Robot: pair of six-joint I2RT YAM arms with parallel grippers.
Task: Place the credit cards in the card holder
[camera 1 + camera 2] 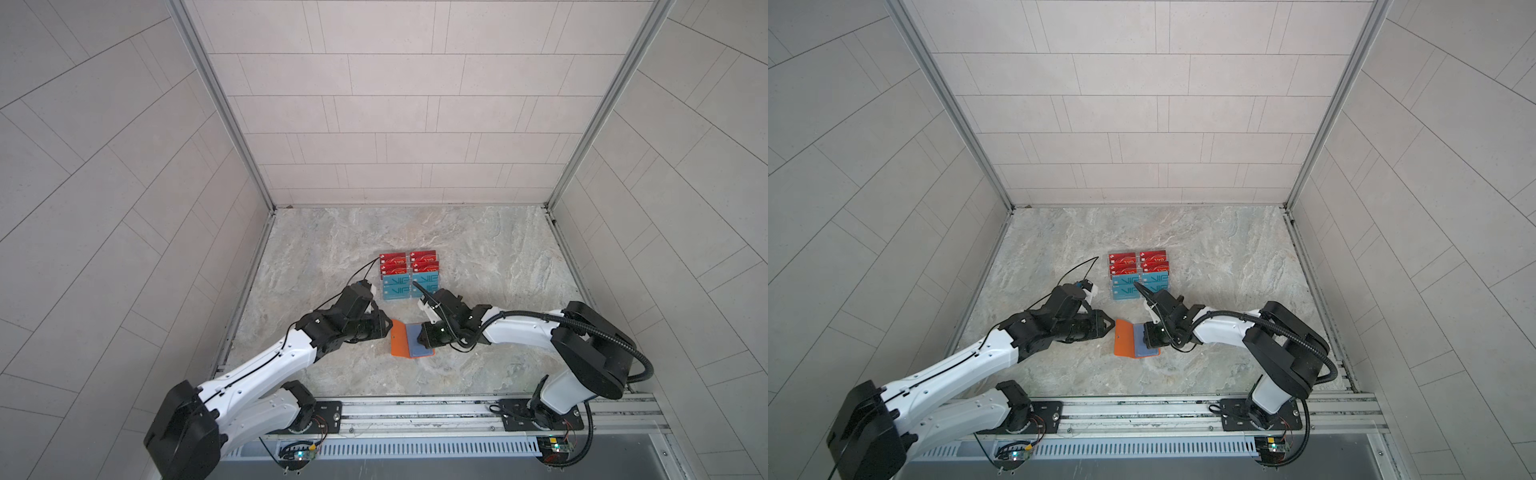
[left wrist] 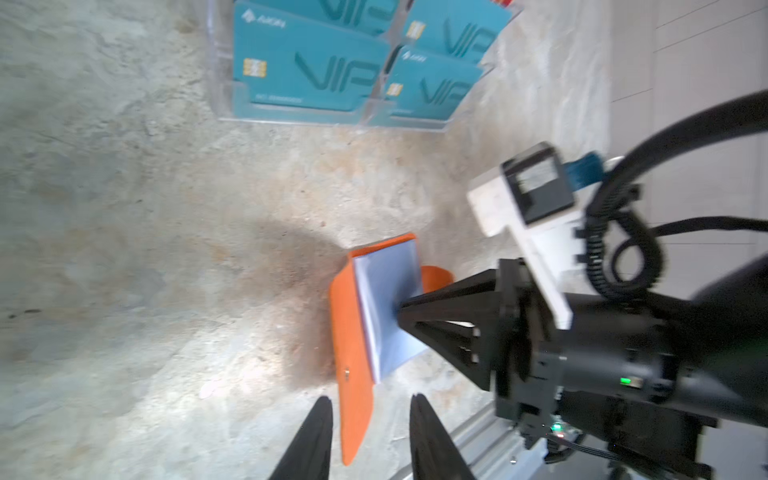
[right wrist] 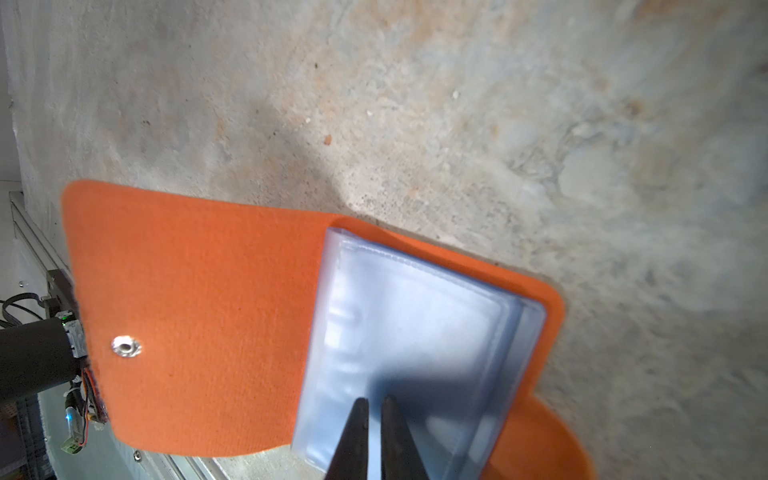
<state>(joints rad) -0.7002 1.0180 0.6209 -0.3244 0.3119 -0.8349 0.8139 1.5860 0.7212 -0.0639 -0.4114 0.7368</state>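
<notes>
Left gripper [image 2: 372, 397] parted, card holder [image 2: 350, 332] cover edge seen between jaws; right gripper [image 3: 375, 399] nearly closed, tips set on clear sleeves [image 3: 415, 316].

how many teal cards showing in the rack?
4, all in the clear rack: front-tier pair; second pair in the tier behind. More may be stacked behind each.

The left arm [image 1: 257, 370] and right arm [image 1: 523, 332] wore white shells with black joints, on black base plates [image 1: 328, 411] screwed to a silver rail [image 1: 415, 411]. A ribbed black conduit [image 1: 532, 314] ran along the right, a thin black cable [image 1: 365, 268] along the left. The left claw [image 2: 370, 397] and right claw [image 3: 375, 400] were black, tapered, two-fingered
</notes>
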